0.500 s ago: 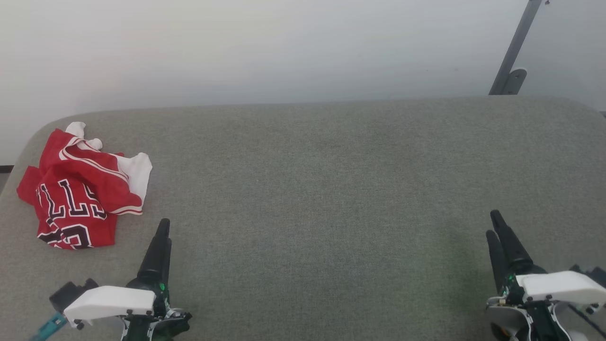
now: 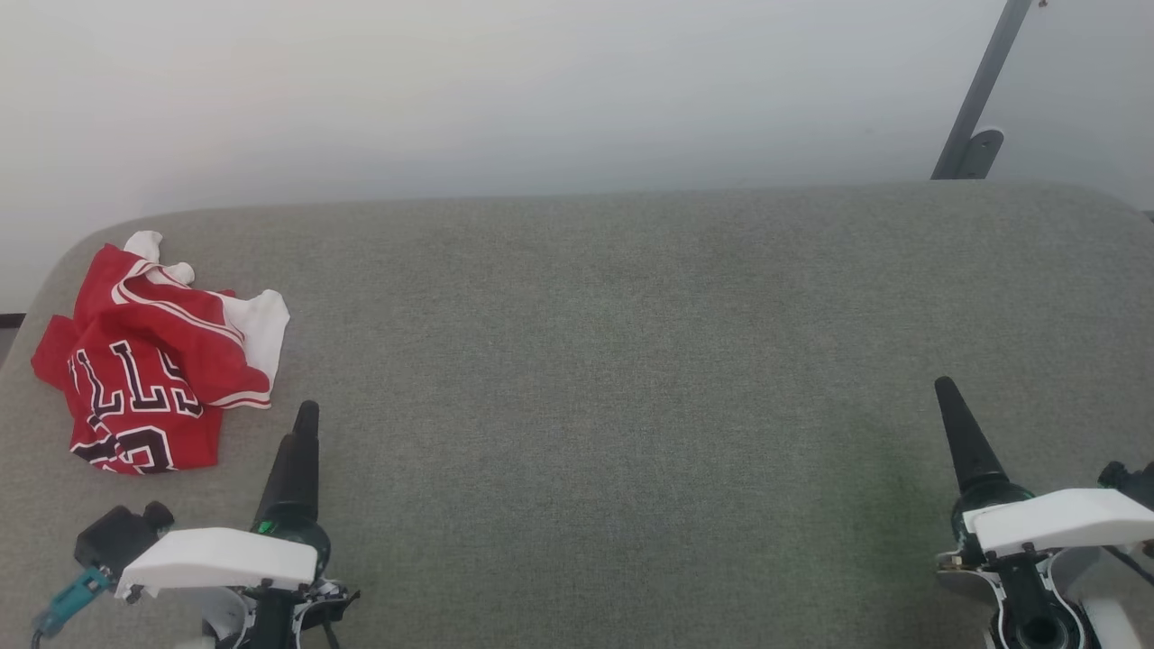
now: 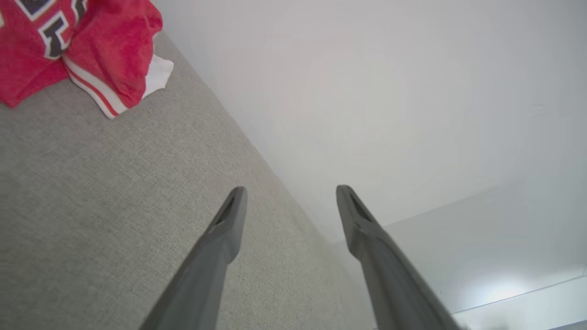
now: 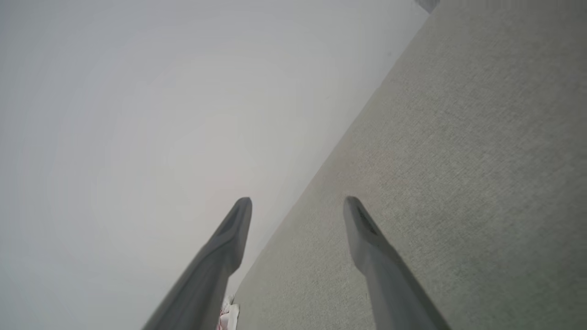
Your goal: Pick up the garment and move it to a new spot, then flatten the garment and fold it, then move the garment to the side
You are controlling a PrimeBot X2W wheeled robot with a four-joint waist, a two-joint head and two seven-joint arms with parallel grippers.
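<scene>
The garment (image 2: 153,361) lies crumpled at the far left of the grey padded table (image 2: 631,361), red with white sleeves, striped trim and black lettering. In the left wrist view the garment (image 3: 78,50) fills the upper left corner. My left gripper (image 2: 302,424) hovers just right of and below the garment, apart from it; its fingers stand open with nothing between them (image 3: 290,195). My right gripper (image 2: 947,392) is at the lower right, far from the garment, open and empty (image 4: 298,206). A sliver of the garment (image 4: 228,316) peeks past one right finger.
A pale wall rises behind the table's far edge. A grey metal post with a bracket (image 2: 978,108) stands at the back right. The table's rounded left corner (image 2: 54,261) is close to the garment. Bare grey surface spreads between the two grippers.
Both grippers have moved a little up the head view, and both wrists have turned. The garment lies as it did.
</scene>
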